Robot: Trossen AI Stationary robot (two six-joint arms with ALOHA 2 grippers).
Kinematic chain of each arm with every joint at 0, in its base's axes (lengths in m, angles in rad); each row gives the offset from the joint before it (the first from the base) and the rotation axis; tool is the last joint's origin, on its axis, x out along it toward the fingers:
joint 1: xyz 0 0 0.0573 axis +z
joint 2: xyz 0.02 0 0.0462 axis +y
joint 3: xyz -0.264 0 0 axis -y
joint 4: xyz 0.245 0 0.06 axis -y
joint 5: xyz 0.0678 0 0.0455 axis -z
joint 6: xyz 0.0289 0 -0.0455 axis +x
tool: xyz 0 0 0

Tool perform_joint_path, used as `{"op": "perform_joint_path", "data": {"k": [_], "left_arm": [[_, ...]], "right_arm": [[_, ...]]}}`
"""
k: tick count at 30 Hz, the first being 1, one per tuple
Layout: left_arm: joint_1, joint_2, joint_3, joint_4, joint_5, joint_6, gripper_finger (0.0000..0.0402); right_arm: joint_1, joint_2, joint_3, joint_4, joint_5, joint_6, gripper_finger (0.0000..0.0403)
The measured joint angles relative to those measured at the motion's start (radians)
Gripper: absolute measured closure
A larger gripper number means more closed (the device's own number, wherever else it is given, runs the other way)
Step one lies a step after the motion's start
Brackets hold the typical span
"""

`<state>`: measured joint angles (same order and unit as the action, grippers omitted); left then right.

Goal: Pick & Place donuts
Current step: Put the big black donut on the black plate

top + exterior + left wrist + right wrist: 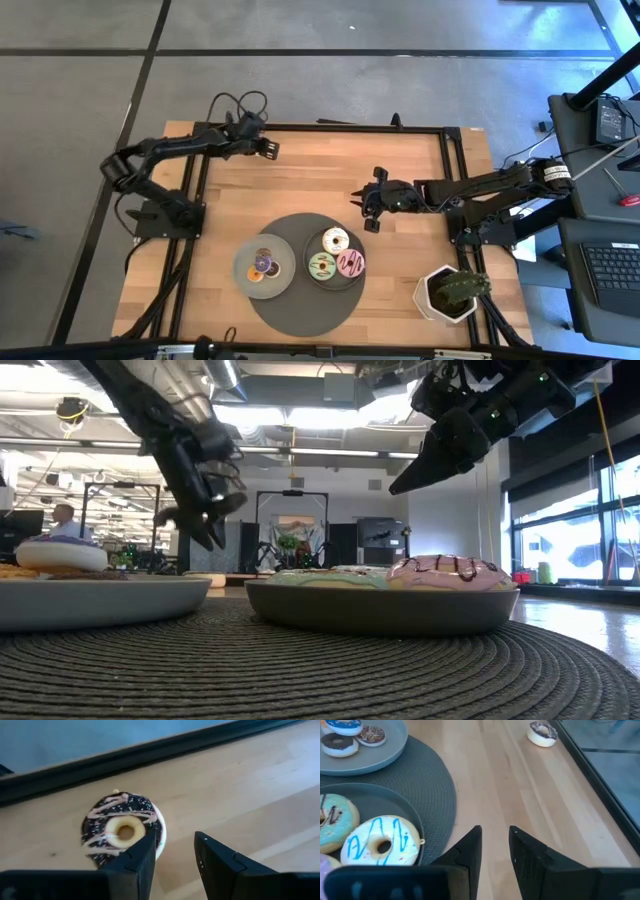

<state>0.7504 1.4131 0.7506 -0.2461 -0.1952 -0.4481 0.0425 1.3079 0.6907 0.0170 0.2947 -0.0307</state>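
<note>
A chocolate donut (120,827) with pale drizzle lies flat on the bare wood near the table's far rail. My left gripper (175,855) hovers over it, open, with one finger standing in front of the donut's edge; in the high view the left gripper (266,148) covers it. The same donut (542,732) shows far off in the right wrist view. My right gripper (495,845) hangs open above the wood, just beyond the right plate (335,280). That plate holds a white donut (380,845), a green one (332,822) and a pink one (351,263). Small donuts (264,266) lie on the left plate (245,255).
Both plates rest on a round dark woven mat (300,315) at the table's near middle. A white pot with a green plant (450,292) stands at the near right corner. A black rail (150,755) runs along the far edge. Bare wood lies between the mat and the far rail.
</note>
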Motion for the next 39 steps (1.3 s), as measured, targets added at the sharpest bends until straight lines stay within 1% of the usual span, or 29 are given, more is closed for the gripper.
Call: {"op": "perform_joint_path", "data": {"k": [3,9,13,18,22,25,36,39], "left_arm": [[0.015,0.059,0.000,0.028,0.031,0.001,0.0270],[0.031,0.155,0.000,0.053,0.033,-0.001,0.0272],[0.030,0.195,0.000,0.066,0.033,-0.001,0.0272],[0.030,0.205,0.001,0.072,0.029,0.007,0.0277],[0.030,0.204,0.001,0.076,-0.009,0.014,0.0293],[0.030,0.204,0.001,0.077,-0.017,0.030,0.0309],[0.030,0.206,0.000,0.078,-0.042,0.082,0.0388],[0.019,0.205,0.000,0.087,-0.049,0.116,0.0395]], "right_arm": [[-0.006,0.000,0.000,0.000,0.000,0.000,0.0302],[-0.008,0.000,0.000,0.000,0.000,-0.001,0.0302],[-0.008,0.000,0.000,0.000,0.000,-0.004,0.0302],[-0.008,0.000,0.000,0.000,0.000,-0.004,0.0302],[-0.008,0.000,0.000,0.000,0.000,-0.004,0.0302],[-0.008,0.000,0.000,0.000,0.000,-0.004,0.0302],[-0.008,0.000,0.000,0.000,0.000,-0.004,0.0302],[-0.008,0.000,0.000,-0.001,0.000,-0.004,0.0302]]}}
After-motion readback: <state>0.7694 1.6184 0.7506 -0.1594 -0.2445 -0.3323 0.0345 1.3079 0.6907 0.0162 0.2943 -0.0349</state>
